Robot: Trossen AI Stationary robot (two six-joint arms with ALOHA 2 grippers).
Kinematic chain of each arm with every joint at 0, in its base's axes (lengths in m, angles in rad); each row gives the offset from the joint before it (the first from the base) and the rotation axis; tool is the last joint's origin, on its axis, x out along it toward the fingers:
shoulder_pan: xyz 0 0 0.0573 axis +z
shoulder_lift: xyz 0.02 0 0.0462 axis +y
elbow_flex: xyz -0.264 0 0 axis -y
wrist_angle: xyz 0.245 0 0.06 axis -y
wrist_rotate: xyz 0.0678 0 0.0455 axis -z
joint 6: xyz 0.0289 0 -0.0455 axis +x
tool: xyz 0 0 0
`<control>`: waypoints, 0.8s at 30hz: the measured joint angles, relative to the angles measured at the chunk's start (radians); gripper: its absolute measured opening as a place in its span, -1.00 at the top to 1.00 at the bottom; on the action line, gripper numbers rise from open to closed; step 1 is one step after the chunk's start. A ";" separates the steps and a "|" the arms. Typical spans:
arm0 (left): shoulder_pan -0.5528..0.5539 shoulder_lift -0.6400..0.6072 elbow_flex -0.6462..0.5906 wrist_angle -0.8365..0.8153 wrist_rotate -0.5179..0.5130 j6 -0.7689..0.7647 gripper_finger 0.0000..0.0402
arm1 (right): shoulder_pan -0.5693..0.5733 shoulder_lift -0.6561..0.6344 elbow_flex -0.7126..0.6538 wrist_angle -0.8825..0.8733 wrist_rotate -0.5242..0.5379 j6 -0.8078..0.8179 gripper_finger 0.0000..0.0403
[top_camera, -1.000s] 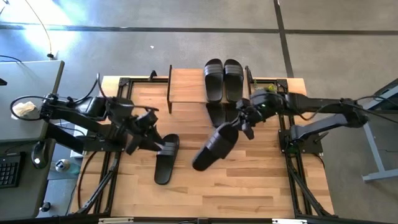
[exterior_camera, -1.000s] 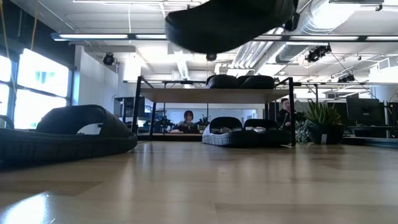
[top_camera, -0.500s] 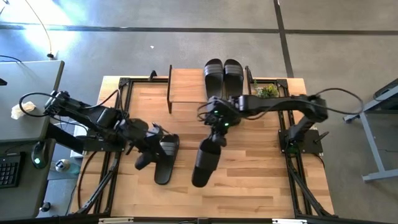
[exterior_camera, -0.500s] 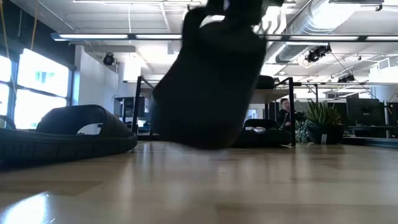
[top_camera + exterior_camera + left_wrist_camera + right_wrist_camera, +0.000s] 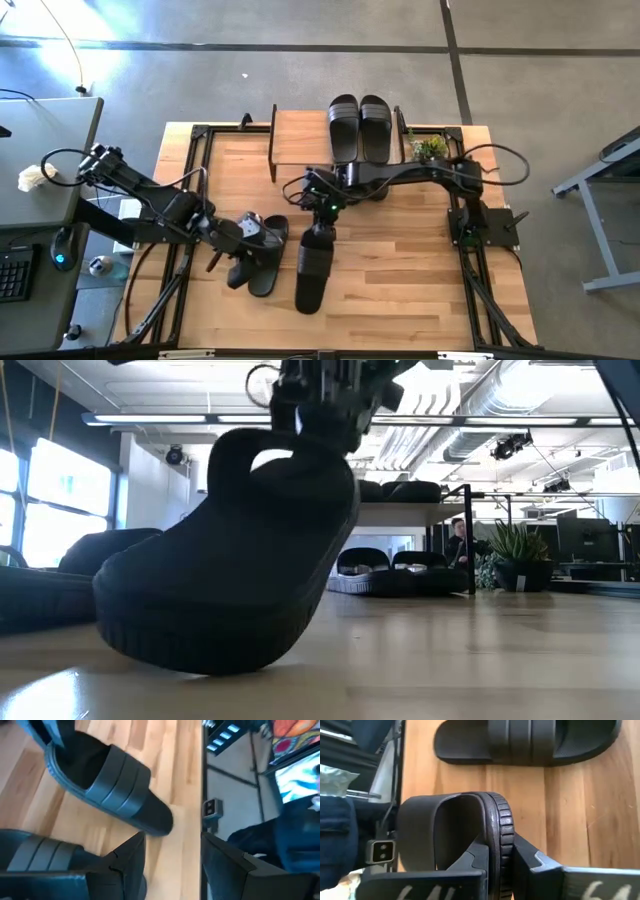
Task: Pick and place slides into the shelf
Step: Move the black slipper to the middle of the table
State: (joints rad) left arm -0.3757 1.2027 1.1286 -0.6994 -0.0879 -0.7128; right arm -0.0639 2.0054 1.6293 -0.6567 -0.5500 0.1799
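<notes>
The shelf [image 5: 300, 140] stands at the table's far edge with two black slides [image 5: 358, 125] on its top board and two more on its lower level [image 5: 390, 572]. My right gripper [image 5: 322, 208] is out over the table's middle, shut on a fifth slide [image 5: 312, 268]. The sixth slide [image 5: 268, 255] lies flat on its sole left of it. My left gripper [image 5: 240, 262] is part open and over that slide, seen in the left wrist view [image 5: 172, 860]. My right gripper pinches the held slide's sole at its upper end [image 5: 498, 837], one finger on the footbed side by the strap and one on the underside. It comes from above, pointing down. The slide hangs tilted, with its lower end [image 5: 200, 650] down at the tabletop. My left gripper's one finger overlaps the lying slide [image 5: 35, 860] in view; whether it touches, I cannot tell.
A small potted plant [image 5: 430, 148] stands right of the shelf. Black frame rails run along the table's left and right sides [image 5: 190, 200]. Bare wood lies right of the held slide [image 5: 410, 270]. People sit in the room beyond the shelf [image 5: 458, 540].
My right gripper has carried its slide from beside the shelf toward the table's left and near edge and downward. The slide has swung from slanting to lying along the near-far line, with its lower end brought down to the table. My left gripper has moved toward the near edge, over the lying slide.
</notes>
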 joint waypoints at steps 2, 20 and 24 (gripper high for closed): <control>0.000 0.014 -0.003 -0.025 -0.008 -0.001 0.13 | 0.001 0.020 0.011 0.001 0.020 0.001 0.92; 0.001 0.187 0.000 -0.043 -0.022 -0.006 0.13 | 0.006 0.050 0.012 0.008 0.224 -0.009 0.33; 0.001 0.210 0.000 -0.046 -0.034 -0.005 0.13 | 0.010 0.050 0.012 -0.013 0.269 -0.021 0.20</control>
State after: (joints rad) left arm -0.3752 1.4127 1.1290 -0.7453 -0.1219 -0.7180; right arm -0.0542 2.0556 1.6411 -0.6695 -0.2808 0.1593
